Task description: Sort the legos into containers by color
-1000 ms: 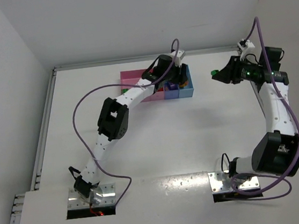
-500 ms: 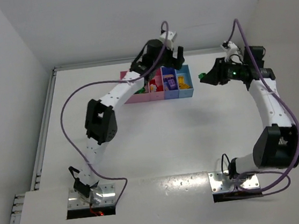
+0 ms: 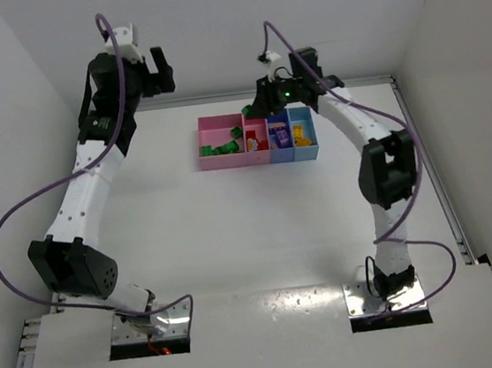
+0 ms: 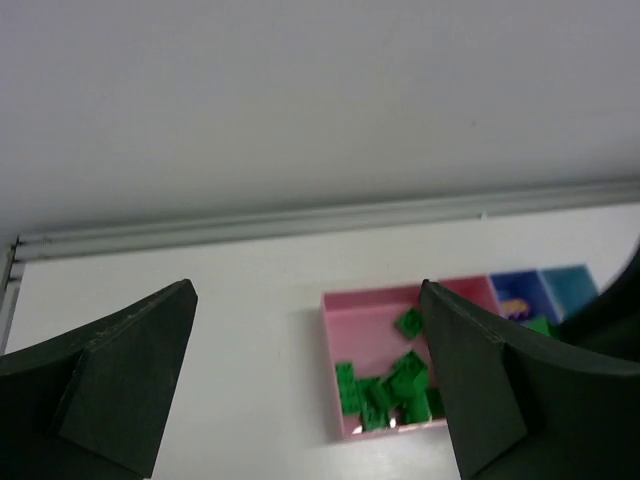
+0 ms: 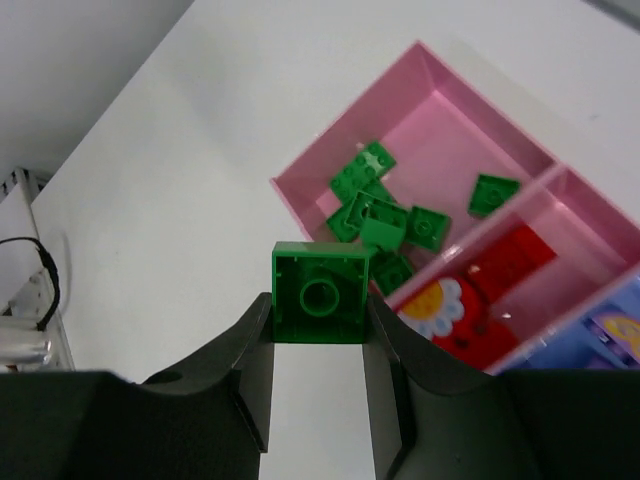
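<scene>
My right gripper point(image 5: 318, 312) is shut on a square green lego point(image 5: 320, 292), seen from below, and hangs over the far end of the narrow pink bin. Several green legos point(image 5: 385, 215) lie in the wide pink bin. Red legos point(image 5: 510, 262) lie in the narrow pink bin point(image 5: 585, 235) beside it. From above, the held green lego point(image 3: 246, 110) is over the row of containers point(image 3: 209, 137). My left gripper point(image 3: 159, 72) is raised far left of them, open and empty. In the left wrist view the left gripper point(image 4: 305, 330) points nearly level at the far wall, the green legos point(image 4: 390, 385) low in view.
The purple-blue bin point(image 3: 271, 146) holds yellow and purple pieces; the light blue bin point(image 3: 313, 132) ends the row on the right. A metal rail point(image 4: 300, 222) runs along the table's far edge, with white walls behind and to the left.
My left arm has lifted off the bins and swung up to the far left, its gripper opening. My right arm has carried the green lego leftward to above the bins.
</scene>
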